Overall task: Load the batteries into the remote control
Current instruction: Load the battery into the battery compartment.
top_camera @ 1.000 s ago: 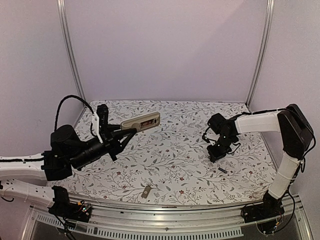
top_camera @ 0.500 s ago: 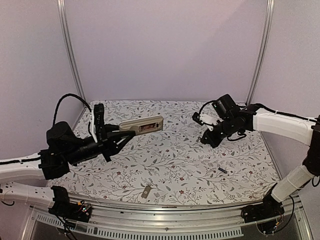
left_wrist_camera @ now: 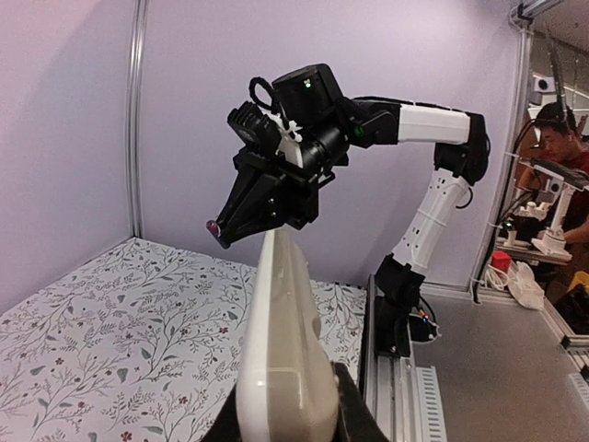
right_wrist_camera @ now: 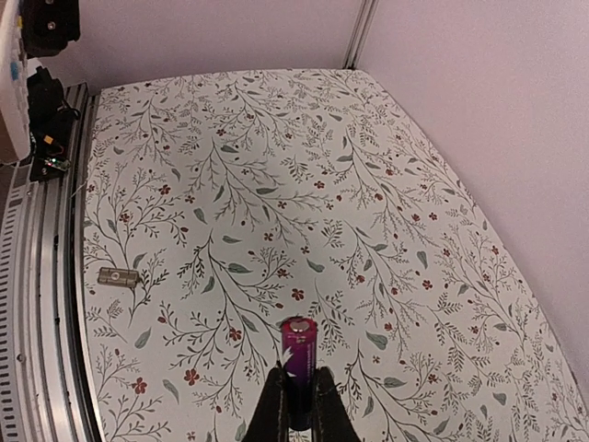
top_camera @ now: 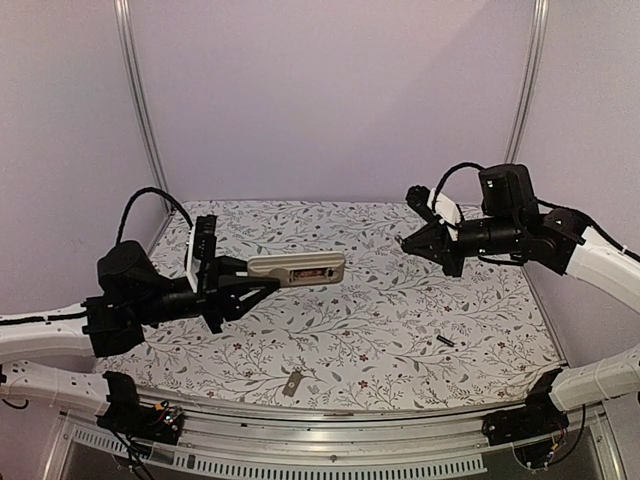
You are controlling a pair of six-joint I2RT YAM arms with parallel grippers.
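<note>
No legible text, labels or numbers

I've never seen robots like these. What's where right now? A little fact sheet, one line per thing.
left pincer: shut on remote, held above the table
right pincer: shut on battery, raised in the air
other battery: lying on table, right side
cover: lying on table, near front edge

The remote control [top_camera: 296, 267] is cream, the battery [right_wrist_camera: 298, 348] magenta, the table cover [top_camera: 385, 325] white with leafy sprigs.
</note>
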